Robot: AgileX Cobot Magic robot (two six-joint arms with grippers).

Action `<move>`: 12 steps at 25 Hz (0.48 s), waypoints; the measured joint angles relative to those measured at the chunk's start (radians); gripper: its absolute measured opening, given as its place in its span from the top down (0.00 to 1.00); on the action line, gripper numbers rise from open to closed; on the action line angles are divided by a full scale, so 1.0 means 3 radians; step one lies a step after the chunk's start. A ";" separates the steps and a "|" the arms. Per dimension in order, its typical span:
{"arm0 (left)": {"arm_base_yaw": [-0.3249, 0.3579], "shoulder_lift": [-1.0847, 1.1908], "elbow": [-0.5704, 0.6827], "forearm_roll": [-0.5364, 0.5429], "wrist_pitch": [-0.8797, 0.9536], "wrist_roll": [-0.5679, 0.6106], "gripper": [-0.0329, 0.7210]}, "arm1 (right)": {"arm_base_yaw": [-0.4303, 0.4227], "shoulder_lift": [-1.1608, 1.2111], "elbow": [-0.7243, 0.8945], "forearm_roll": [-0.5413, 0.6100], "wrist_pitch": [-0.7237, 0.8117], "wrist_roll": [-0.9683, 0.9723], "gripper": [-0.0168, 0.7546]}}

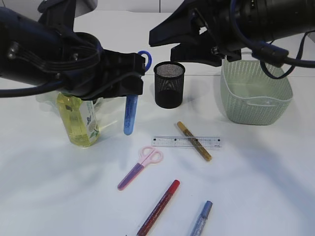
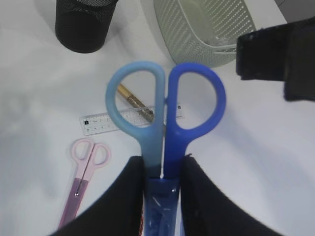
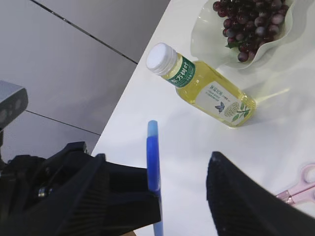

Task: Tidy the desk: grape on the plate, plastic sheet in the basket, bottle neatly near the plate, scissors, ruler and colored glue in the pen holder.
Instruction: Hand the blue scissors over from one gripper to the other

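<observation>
"Two pairs of scissors were on my screens; I had the blue scissors (image 2: 165, 118) pinched in the left gripper (image 2: 162, 196), its jaws closed on the sheathed blades, loops standing up away from the palm."

"And the pen holder (image 1: 169, 84)?"

"Ahead of that hand and off to its right, well apart; the blue pair hung clear of the table, sheath tip down; the pink scissors (image 1: 140, 167) lay on the table below the hand, with the ruler (image 1: 187, 142) and a gold glue pen (image 1: 194, 141) crossing it just beyond them."

"So how did you mean to do it well?"

"I judged the carry wanted height first; lift the sheath tip above the mesh rim, centre it over the mouth, lower it straight, and only then let go; a sideways approach risked knocking the holder over."

"The right gripper (image 3: 162, 196)?"

"It hovered high with its jaws spread wide and nothing between them, near the blue scissors' loops; I wanted it to take them from the left gripper."

"The rest?"

"I judged those parts done; the bottle (image 3: 199, 83) sat just beside the plate (image 3: 206, 39), and the grapes (image 3: 248, 24) were on it; a red pen (image 1: 158, 207) and a blue one (image 1: 201, 218) waited nearest the camera."
</observation>
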 joint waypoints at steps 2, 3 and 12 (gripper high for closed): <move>0.0000 0.0000 0.0000 0.0000 0.0000 0.0000 0.73 | 0.0028 0.0064 -0.0031 0.0000 -0.0015 0.0000 0.34; 0.0000 0.0000 0.0000 0.0000 0.0000 0.0000 0.73 | 0.0034 0.0094 -0.0045 0.0000 -0.0022 0.0000 0.34; 0.0000 0.0000 0.0000 0.0000 0.0002 0.0000 0.73 | 0.0162 0.0152 -0.0079 0.0000 -0.0185 0.0000 0.34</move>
